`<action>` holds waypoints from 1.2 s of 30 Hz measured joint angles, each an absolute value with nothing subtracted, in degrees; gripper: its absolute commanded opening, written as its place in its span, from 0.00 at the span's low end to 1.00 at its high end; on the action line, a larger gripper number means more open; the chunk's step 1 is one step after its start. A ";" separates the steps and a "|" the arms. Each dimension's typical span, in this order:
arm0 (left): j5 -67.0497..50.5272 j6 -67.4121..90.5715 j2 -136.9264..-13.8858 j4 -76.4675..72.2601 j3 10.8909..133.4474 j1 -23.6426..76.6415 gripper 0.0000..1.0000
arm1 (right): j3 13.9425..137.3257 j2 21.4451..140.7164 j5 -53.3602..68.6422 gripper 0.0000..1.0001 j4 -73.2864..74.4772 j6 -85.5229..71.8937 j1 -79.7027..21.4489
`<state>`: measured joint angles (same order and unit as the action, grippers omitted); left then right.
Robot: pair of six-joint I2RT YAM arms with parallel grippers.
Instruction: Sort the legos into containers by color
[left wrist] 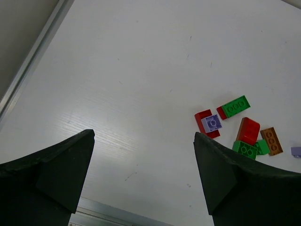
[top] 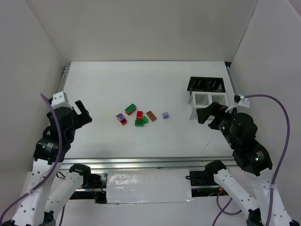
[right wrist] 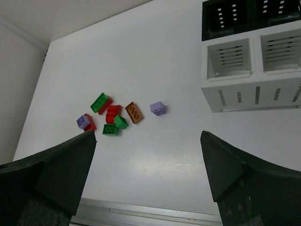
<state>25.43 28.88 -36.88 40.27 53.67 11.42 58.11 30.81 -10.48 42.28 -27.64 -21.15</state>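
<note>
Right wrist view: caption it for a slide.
Open right claw above scattered small studded plastic bricks; white slatted plastic bin and black bin at upper right.

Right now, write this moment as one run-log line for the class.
left gripper open, empty | right gripper open, empty | legos clustered centrally, unsorted | white bin, black bin at right, no bricks visible inside

You have no text, label, brand, number or sign to read in any view. The studs on the small green, red, lavender and orange-brown plastic bricks (left wrist: 248,130) near the middle of the white bench (top: 141,84) are too small and blurred for you to make out any lettering.
</note>
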 measured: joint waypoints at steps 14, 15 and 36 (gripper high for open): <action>25.80 28.91 -36.49 40.25 53.67 11.42 1.00 | 58.52 31.90 -9.74 1.00 42.61 -27.86 -21.15; 25.78 28.91 -36.49 40.25 53.67 11.42 1.00 | 58.52 33.10 -8.71 1.00 42.19 -27.90 -21.15; 23.24 28.73 -37.65 39.79 53.10 11.42 1.00 | 70.32 100.40 -9.72 0.86 33.21 -22.65 -34.30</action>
